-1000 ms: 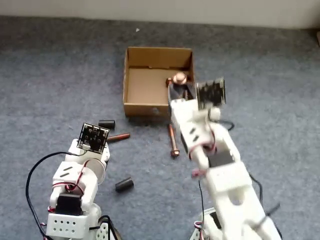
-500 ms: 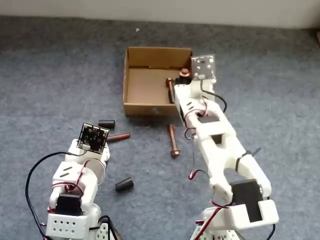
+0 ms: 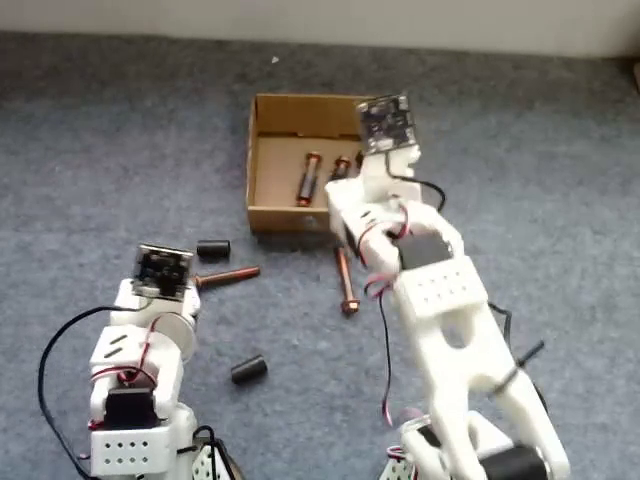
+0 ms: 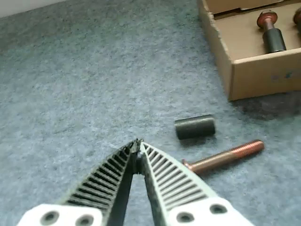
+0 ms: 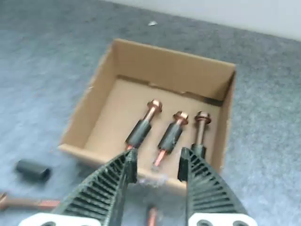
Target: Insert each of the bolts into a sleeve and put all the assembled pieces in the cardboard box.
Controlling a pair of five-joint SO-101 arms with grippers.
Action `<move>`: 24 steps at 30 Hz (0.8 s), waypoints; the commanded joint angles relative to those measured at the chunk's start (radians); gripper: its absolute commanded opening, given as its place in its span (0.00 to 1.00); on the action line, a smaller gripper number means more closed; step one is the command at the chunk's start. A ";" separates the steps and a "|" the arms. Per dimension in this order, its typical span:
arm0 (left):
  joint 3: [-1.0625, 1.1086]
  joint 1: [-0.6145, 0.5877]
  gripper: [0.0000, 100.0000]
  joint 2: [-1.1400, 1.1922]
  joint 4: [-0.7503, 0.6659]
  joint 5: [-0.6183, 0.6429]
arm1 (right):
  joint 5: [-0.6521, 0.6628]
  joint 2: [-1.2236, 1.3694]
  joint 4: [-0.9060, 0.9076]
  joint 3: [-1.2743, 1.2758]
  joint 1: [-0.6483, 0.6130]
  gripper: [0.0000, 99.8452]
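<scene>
The cardboard box [image 3: 264,160] holds three bolts in black sleeves, lying side by side [image 5: 143,126] [image 5: 170,134] [image 5: 201,127]. My right gripper [image 5: 158,162] is open and empty above the box's near wall [image 5: 117,162], just short of those pieces. On the carpet a bare bolt [image 4: 223,157] lies beside a loose black sleeve [image 4: 195,127]. My left gripper [image 4: 137,143] is shut and empty, its tip a little to the side of that bolt's head. Another bare bolt [image 3: 346,280] lies in front of the box, and another sleeve [image 3: 248,369] lies nearer the arm bases.
Everything sits on grey carpet [image 3: 120,130]. The right arm [image 3: 440,300] stretches over the carpet right of the middle bolt. The left arm [image 3: 135,350] stands at the near left. A pale wall runs along the far edge.
My right gripper has let go of the sleeved bolt it held over the box, opened, and drawn back to the box's near wall. The left arm's wrist has shifted slightly left.
</scene>
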 commanded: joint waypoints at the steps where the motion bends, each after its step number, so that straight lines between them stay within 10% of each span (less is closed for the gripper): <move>1: -0.033 -0.124 0.01 -0.007 -0.025 0.002 | 0.012 -0.168 0.193 -0.005 -0.093 0.14; 9: -0.039 -0.160 0.01 -0.007 -0.026 0.002 | 0.305 -0.271 0.364 0.257 -0.447 0.13; 24: -0.050 -0.206 0.01 -0.007 -0.040 0.003 | 0.331 -0.200 0.302 0.386 -0.717 0.26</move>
